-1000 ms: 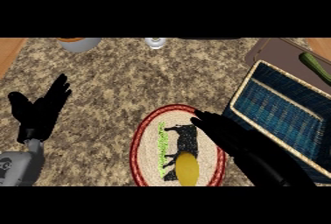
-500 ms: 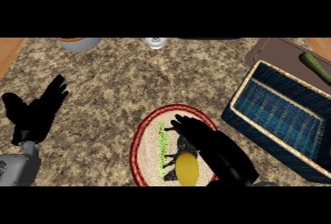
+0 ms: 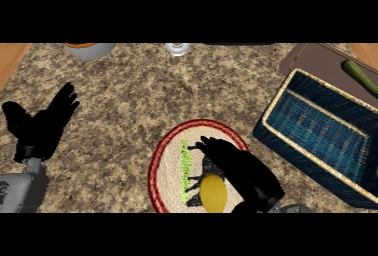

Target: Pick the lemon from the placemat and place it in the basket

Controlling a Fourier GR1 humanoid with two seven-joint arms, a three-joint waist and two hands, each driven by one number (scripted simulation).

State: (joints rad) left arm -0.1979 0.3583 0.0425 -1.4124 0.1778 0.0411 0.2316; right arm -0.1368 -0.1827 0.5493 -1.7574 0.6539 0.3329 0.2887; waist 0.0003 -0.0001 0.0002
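The yellow lemon (image 3: 212, 192) lies on the round, red-rimmed placemat (image 3: 164, 161) near the lower middle of the head view. My right hand (image 3: 238, 168) hovers over the placemat with fingers stretched out, right beside and partly above the lemon, holding nothing. The blue woven basket (image 3: 319, 131) with a tan rim stands to the right of the placemat. My left hand (image 3: 43, 126) rests open at the left edge, fingers up.
A brown cutting board (image 3: 317, 60) with a green vegetable (image 3: 360, 76) lies at the back right behind the basket. A bowl (image 3: 90, 49) and a small white shaker (image 3: 176, 49) stand at the counter's far edge. A wooden strip borders the counter at far left.
My right hand has moved left and down, from near the basket to over the placemat beside the lemon. The left hand has drifted slightly left.
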